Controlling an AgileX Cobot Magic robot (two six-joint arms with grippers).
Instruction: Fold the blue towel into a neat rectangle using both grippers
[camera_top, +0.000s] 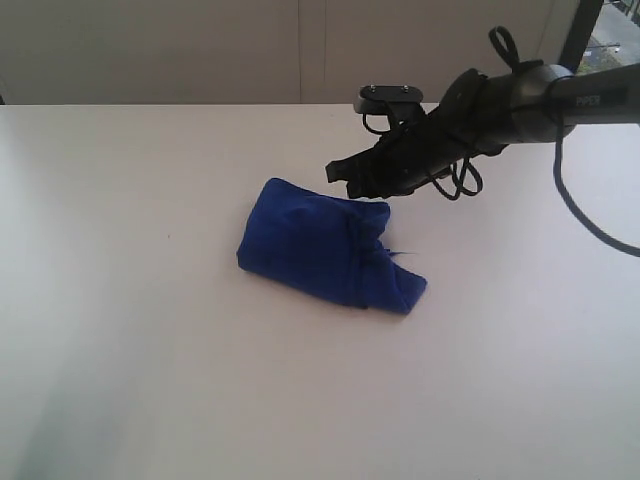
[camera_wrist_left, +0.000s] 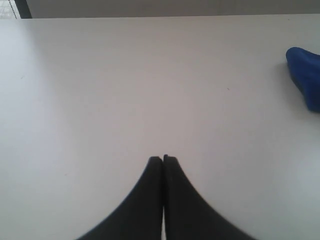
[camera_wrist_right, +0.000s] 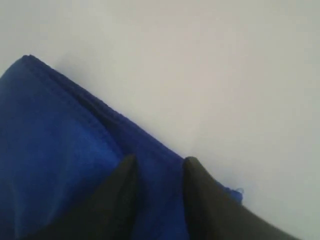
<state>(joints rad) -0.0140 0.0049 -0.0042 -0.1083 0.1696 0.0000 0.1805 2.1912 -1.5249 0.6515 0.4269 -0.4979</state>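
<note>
The blue towel lies near the middle of the smooth white worktop, folded into a soft, thick, uneven bundle of fuzzy cloth. The right hand is at its far edge, with the dark tapered fingers apart and cloth showing between them. The left hand is well apart from the towel, its fingers pressed together on nothing.

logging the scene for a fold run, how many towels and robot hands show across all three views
blue towel: 1
robot hands: 2 (left hand, right hand)
total: 3
</note>
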